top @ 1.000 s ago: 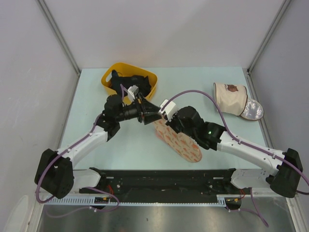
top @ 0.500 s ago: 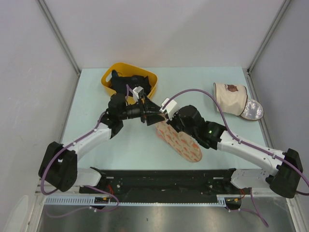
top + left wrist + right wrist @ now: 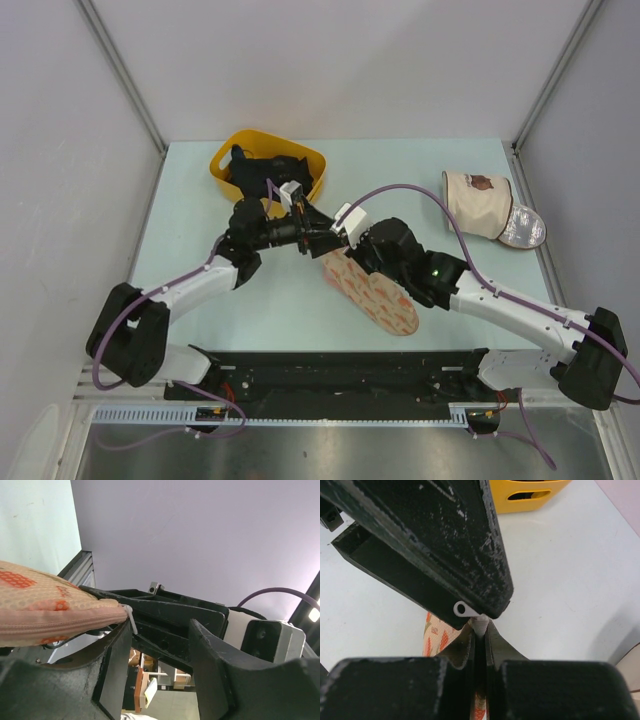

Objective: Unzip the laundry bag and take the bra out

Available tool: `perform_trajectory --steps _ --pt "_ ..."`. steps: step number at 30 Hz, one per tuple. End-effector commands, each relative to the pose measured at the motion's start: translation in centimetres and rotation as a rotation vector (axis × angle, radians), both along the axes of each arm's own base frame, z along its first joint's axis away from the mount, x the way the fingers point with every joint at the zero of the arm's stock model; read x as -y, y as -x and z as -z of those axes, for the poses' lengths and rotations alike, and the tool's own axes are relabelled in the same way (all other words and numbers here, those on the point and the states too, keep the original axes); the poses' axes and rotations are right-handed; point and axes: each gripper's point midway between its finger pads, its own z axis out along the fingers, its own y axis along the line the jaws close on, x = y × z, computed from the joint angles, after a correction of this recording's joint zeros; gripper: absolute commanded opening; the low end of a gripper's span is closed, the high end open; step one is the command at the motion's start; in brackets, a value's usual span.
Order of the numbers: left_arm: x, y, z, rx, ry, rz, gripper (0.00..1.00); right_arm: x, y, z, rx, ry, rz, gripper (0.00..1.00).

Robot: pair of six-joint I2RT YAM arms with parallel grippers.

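Right gripper clamps the laundry bag, left gripper apart at its zip; yellow basket behind holds dark clothes.

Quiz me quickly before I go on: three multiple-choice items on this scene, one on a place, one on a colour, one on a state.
1. Where does the beige cylinder bag lie in the top view?
A far right; B inside the basket; C under the left arm.
2. What colour is the basket?
A blue; B yellow; C white.
3. The right gripper is:
A wide open; B shut on the laundry bag; C holding the basket.

Answers:
1 A, it sits near the right edge.
2 B, its rim is yellow.
3 B, the right wrist view shows it pinched on the bag's edge.
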Motion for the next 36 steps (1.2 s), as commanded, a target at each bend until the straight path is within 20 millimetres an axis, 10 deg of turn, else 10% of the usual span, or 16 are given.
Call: perform_trajectory --steps 1,15,27,36 --pt "0.3 -0.2 -1.6 0.037 0.045 -0.003 0.53 -0.2 -0.7 -1.0 0.036 -0.035 0.022 0.0" --pt "0.5 -0.1 0.8 0.019 -0.046 0.012 0.39 -0.2 -0.9 -1.0 0.042 -0.032 0.029 0.0" --pt "0.6 -0.3 1.2 0.016 -0.071 0.009 0.0 0.0 -0.9 -1.0 0.049 -0.019 0.026 0.0" --pt "-0.2 -0.5 1.5 0.027 -0.108 -0.002 0.0 0.8 -1.4 0.5 0.031 0.043 0.055 0.0"
